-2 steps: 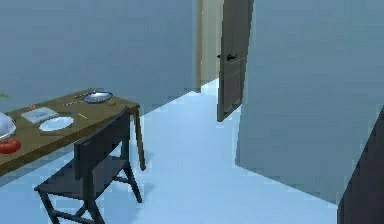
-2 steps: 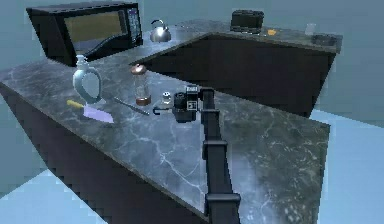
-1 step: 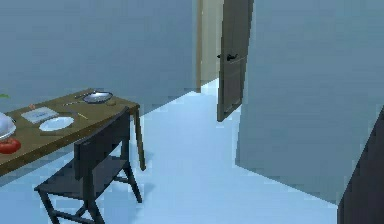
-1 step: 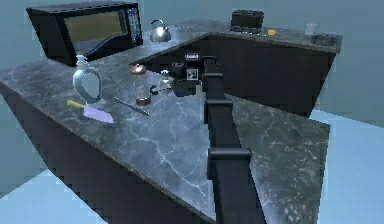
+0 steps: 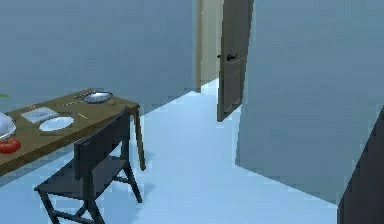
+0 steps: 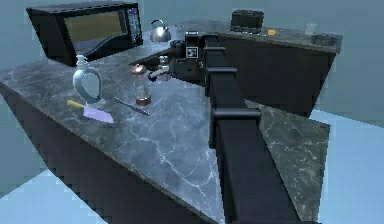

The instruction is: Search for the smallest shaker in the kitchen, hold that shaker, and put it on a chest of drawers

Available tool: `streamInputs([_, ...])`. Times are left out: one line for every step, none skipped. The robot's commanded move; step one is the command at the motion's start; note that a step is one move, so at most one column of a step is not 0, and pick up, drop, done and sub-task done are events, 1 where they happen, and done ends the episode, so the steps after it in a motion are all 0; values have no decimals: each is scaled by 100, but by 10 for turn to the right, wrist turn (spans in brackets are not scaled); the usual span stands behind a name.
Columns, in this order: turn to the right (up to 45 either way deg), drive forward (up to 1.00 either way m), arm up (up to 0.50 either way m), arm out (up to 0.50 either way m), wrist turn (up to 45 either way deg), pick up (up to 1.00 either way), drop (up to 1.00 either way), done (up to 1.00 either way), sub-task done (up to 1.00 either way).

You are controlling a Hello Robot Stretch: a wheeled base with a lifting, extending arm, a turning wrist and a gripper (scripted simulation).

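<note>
Forward view: you've got a wooden tabletop [image 5: 104, 110] on the left carrying a red round thing [image 5: 9, 146] cut by the edge, a plate [image 5: 56, 124] and a bowl [image 5: 98, 97]. A dark chair [image 5: 88, 170] sits at its near corner. An open door [image 5: 234, 60] is farther back.

Arm side view: a microwave [image 6: 88, 28] sits at the far left of the marble tabletop [image 6: 190, 150]. A glass bottle [image 6: 87, 80] stands in front of it, with a yellow-handled utensil [image 6: 90, 108] lying flat just beside.

The shaker [image 6: 142, 88], small with a brownish top, stands upright on the marble tabletop. It's just left of the gripper [image 6: 163, 68]; touching or not, you can't tell. A kettle [image 6: 160, 32] stands behind the gripper.

The arm [image 6: 235, 130] crosses the tabletop. On the rear counter [image 6: 290, 60] there's a toaster [image 6: 247, 19], then small things too blobby to name.
</note>
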Motion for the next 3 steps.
streamInputs([0, 0, 0, 0, -450, 0, 0, 0, 0])
streamInputs([0, 0, 0, 0, -450, 0, 0, 0, 0])
streamInputs([0, 0, 0, 0, -180, 0, 0, 0, 0])
